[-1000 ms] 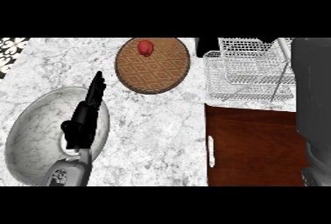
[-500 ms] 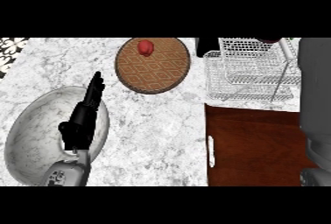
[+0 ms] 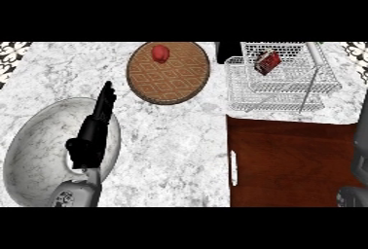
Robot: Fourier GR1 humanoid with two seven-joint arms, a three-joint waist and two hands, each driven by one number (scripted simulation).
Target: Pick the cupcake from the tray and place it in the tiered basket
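where the left forearm comes in at the lower left edge, the left hand (image 3: 92,138) shows over the right side of a big grey marbled bowl (image 3: 32,146) on the pale worktop (image 3: 173,146), its fingers (image 3: 106,97) stretched straight, holding nothing and pointing toward the round brown tray (image 3: 173,82) farther off. right of the bowl, a dark wood panel (image 3: 295,160) meets the worktop. the red cupcake (image 3: 160,52) sits on the far part of the tray, well apart from the hand, and just right of the tray stands the white wire basket (image 3: 287,92) with a small red thing (image 3: 268,62) in it toward the far side.
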